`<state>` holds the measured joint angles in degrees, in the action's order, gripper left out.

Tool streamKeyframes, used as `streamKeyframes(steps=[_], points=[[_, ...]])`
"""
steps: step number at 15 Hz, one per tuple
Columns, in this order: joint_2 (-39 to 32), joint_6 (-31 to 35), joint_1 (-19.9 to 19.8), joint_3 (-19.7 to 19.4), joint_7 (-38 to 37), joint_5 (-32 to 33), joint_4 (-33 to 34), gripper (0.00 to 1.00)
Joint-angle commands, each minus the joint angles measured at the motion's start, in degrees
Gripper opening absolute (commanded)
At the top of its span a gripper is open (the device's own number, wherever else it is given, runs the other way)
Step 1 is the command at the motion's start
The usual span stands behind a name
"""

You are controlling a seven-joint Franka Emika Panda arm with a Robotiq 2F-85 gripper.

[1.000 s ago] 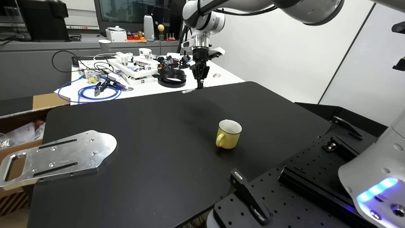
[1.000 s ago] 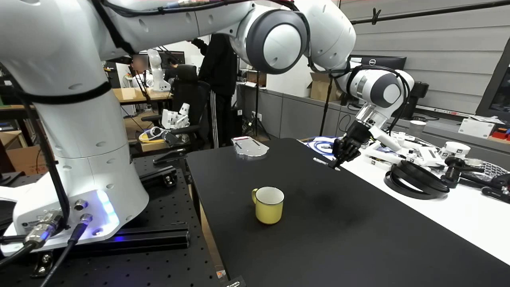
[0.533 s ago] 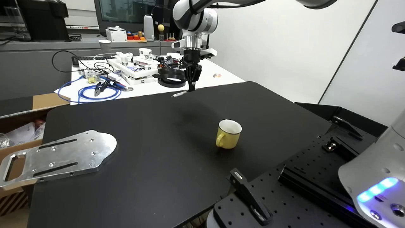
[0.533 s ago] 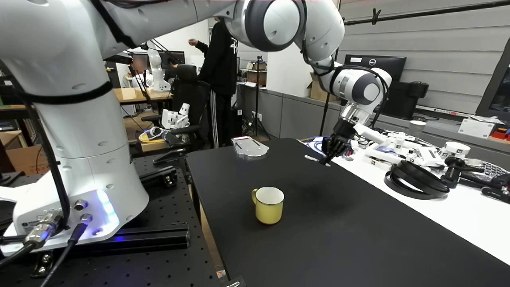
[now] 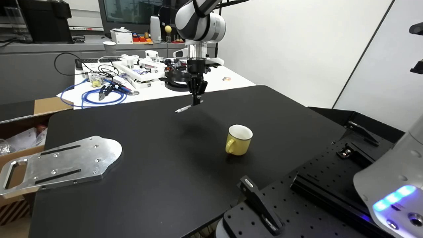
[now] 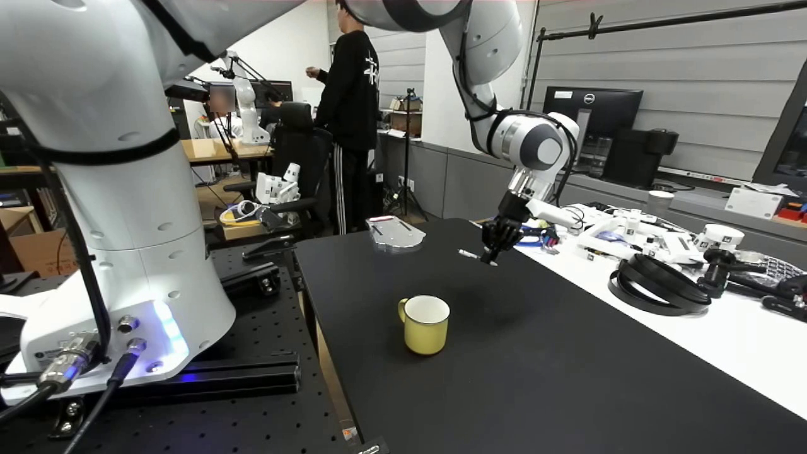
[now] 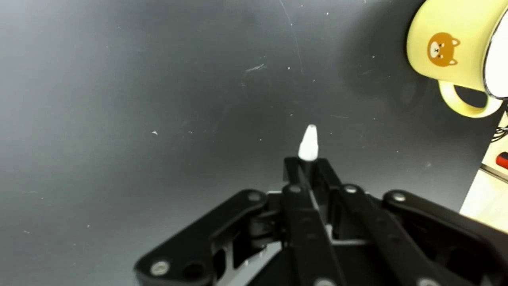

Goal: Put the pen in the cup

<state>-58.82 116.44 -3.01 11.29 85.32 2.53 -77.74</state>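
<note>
The yellow cup stands upright on the black table, with its cream inside facing up; it also shows in an exterior view. In the wrist view the cup is at the top right, partly cut off, its handle pointing down. My gripper is shut on the pen and holds it above the table, beyond the cup and apart from it. The pen lies across the fingers, nearly level, in both exterior views. In the wrist view only the pen's white end sticks out past the fingertips; the rest is hidden.
A flat metal plate lies at the table's edge. Black clamps sit by the robot base. A white table with cables, tools and parts adjoins the far edge. A cardboard box stands beside the table.
My gripper, with the pen held in it, has moved left in both exterior views, and lower and nearer in one of them. The cup has not moved.
</note>
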Motion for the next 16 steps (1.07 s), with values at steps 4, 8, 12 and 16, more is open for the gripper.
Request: streamKeyframes(steps=[4,8,12,16], points=[[14.23,9.13,-0.18,-1.27,-1.95,0.05,-21.51,0.03],[20.48,10.84,-0.65,-1.49,-1.56,-0.32,-29.61,0.03],[25.53,10.34,-1.11,-1.88,-1.1,-0.82,-35.2,0.03],[29.31,9.22,-1.71,-2.31,-0.6,-1.83,-39.13,0.03]])
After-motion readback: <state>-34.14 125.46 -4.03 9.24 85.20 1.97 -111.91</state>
